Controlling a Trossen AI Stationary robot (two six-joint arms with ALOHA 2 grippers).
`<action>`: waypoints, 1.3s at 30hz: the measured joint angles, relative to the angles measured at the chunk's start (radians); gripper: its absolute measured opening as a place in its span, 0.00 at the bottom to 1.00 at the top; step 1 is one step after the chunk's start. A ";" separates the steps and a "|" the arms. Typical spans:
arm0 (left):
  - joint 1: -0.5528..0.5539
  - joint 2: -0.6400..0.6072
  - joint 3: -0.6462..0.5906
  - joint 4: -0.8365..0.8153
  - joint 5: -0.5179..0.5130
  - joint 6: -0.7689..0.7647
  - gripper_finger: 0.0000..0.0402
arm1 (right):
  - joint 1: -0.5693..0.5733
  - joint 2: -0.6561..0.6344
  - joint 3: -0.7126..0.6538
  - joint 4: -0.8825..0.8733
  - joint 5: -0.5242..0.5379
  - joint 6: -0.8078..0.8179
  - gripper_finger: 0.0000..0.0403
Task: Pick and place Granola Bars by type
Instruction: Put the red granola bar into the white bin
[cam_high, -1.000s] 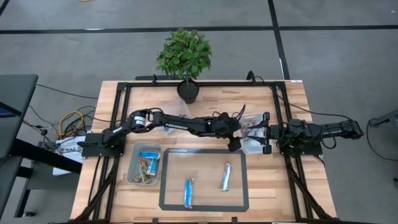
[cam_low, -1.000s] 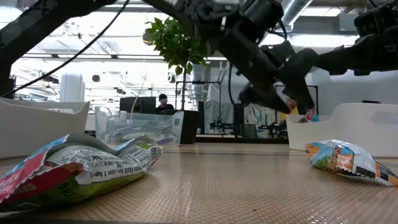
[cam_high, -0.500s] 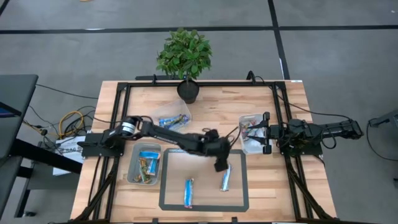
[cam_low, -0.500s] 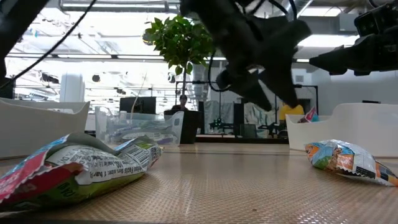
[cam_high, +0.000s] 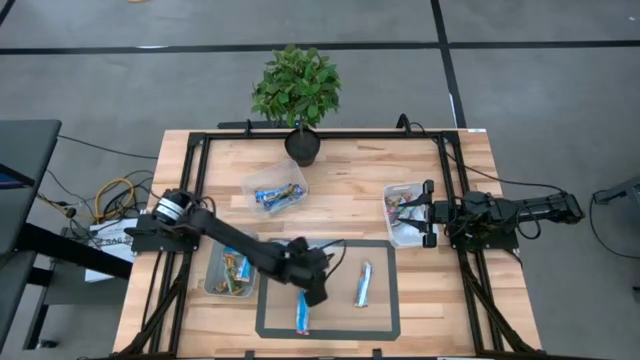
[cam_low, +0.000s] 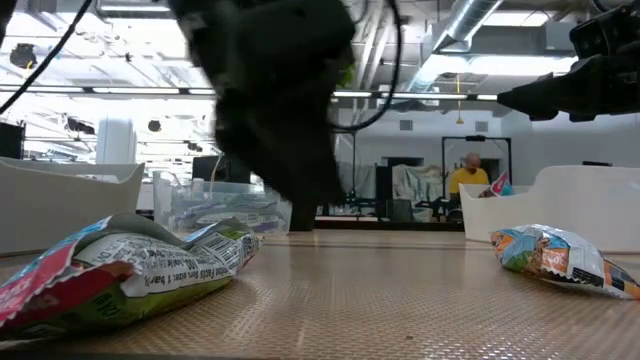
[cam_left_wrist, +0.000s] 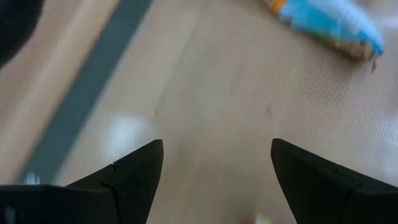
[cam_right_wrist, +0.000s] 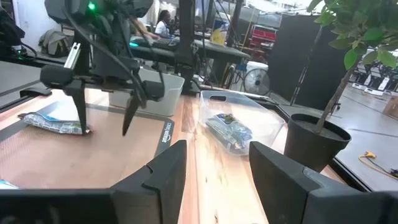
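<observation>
The left gripper (cam_high: 312, 293) hangs low over the dark-framed work mat (cam_high: 380, 330), fingers spread and empty, over the far end of the blue-wrapped granola bar (cam_high: 303, 309) that lies on the mat's left half. A second blue bar (cam_high: 364, 284) lies further right on the same mat, well apart from the first.

Judging from this pose, the step in hand is a pick of the left-hand bar. To do it well, the fingers (cam_left_wrist: 130, 174) should straddle the bar across its narrow width, near its middle rather than at the crimped end, since the shiny wrapper will likely slide or crumple if pinched by a corner. The wrist view shows bare mat between the fingers and only one bar off to the side, so the gripper probably needs a small shift toward the bar before closing. Descend until the tips just meet the mat, then close gently.

Off the mat, the clear bin (cam_high: 231, 266) to its left holds mixed brown and blue bars, and another bin (cam_high: 275, 190) beyond the mat holds blue ones, so that is likely where this bar belongs.

The right gripper (cam_high: 428, 213) waits to the right of the mat beside a third bin (cam_high: 403, 215), fingers apart.
</observation>
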 joint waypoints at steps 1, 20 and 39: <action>-0.011 -0.008 -0.011 -0.015 0.002 -0.042 0.73 | 0.000 0.000 0.000 0.000 0.000 0.000 0.42; -0.199 -0.052 -0.021 -0.122 0.206 0.102 0.73 | 0.000 0.000 0.000 0.000 0.000 0.000 0.42; -0.174 -0.102 -0.021 -0.121 0.081 1.615 0.73 | 0.000 0.000 0.000 0.000 0.000 0.000 0.42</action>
